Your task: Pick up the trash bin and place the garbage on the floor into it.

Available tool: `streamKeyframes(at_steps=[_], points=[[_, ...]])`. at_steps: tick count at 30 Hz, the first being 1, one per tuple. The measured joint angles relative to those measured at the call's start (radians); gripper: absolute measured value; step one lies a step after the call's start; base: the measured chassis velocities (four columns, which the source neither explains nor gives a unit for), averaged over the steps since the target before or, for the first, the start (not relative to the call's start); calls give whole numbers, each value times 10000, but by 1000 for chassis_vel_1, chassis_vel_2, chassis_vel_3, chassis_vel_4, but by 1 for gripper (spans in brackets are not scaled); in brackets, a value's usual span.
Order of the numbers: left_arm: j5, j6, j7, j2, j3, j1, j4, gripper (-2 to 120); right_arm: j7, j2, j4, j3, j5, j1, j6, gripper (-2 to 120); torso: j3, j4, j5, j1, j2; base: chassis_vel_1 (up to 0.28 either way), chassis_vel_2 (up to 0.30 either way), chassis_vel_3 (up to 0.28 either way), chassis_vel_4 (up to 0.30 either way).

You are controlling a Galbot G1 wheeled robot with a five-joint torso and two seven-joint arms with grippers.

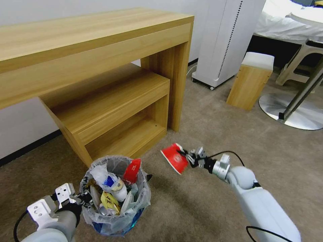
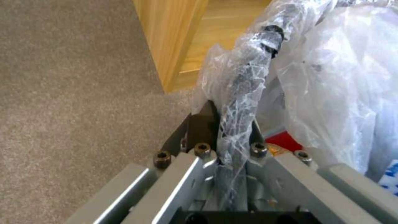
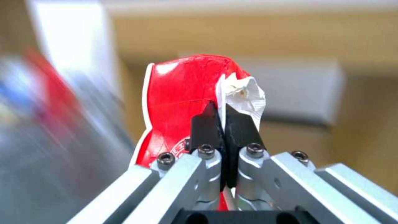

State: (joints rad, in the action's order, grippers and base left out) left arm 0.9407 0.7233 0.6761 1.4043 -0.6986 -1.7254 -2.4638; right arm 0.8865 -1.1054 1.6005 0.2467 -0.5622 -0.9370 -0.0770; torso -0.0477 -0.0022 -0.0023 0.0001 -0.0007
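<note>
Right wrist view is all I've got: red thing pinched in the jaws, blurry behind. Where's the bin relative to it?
Observer: In the head view the trash bin sits below and toward the robot's left of the red paper cup held by the right gripper; the cup is not yet over its opening.
Operator: Who's holding the bin?
Observer: The left gripper is shut on the bin's bagged rim, seen in the left wrist view.
Operator: Bin full?
Observer: Nearly; litter reaches the rim, and a red wrapper piece sticks up above it.
Operator: Obstacles nearby?
Observer: A wooden desk stands just behind the bin.
</note>
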Motion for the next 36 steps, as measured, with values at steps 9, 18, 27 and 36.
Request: streamKeyframes(at_steps=[9, 18, 27, 36], points=[[-463, -58, -122, 178, 498, 158, 226, 1, 1079, -649, 1336, -1862, -3544, 886, 575, 0, -1, 0, 2, 0, -1, 0, 0, 0, 0], [-534, -60, -122, 277, 477, 146, 157, 1, 28, -1393, 360, -3738, -2999, 1667, 682, 0, -1, 3, 2, 0, 0, 0, 0, 0, 0], [-582, -64, -115, 348, 396, -14, -86, 1, 113, -1020, 348, -4085, -1011, 1304, 1032, 0, 0, 0, 2, 0, -1, 0, 0, 0, 0], [-618, -62, -108, 333, 320, -198, -342, 1, -381, -873, 543, -3838, -148, 853, 1050, 18, 0, 0, 3, 0, 0, 0, 0, 0, 0]])
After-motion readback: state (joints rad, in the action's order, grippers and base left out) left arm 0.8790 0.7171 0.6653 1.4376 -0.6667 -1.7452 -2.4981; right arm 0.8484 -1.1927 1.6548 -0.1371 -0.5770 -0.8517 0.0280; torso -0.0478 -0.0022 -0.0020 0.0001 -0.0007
